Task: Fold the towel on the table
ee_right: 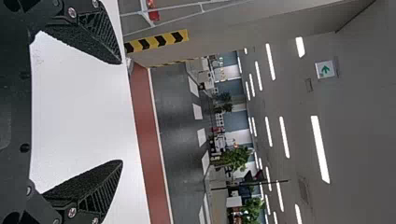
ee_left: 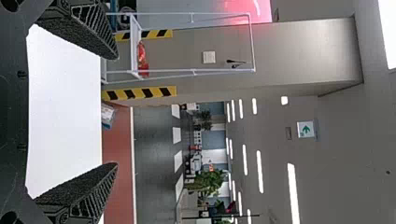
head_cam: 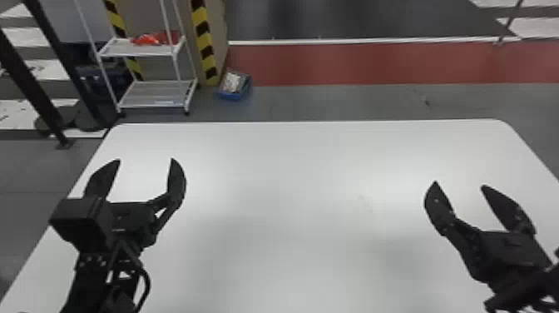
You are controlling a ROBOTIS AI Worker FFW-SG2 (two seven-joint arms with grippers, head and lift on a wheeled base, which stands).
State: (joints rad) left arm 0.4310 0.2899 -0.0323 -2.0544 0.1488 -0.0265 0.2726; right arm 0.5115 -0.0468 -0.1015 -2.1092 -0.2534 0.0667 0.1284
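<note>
The white table (head_cam: 291, 175) spreads across the head view, and I see no towel on it. Over its left part, my left gripper (head_cam: 145, 160) stands open, fingers wide apart with nothing between them. My right gripper (head_cam: 459, 185) is over the table's right part, likewise open around nothing. In the left wrist view, the left gripper (ee_left: 116, 111) has its two ridged fingers spread with the white tabletop (ee_left: 65, 112) behind. The right wrist view has the right gripper (ee_right: 122, 112) parted in the same way, the tabletop (ee_right: 84, 112) beyond it.
Beyond the table's far left corner stands a white wire shelf (head_cam: 156, 93) with a red item on its upper level. A blue bin (head_cam: 234, 86) sits on the floor beside a striped pillar (head_cam: 204, 41). Dark metal posts (head_cam: 31, 87) rise at the far left.
</note>
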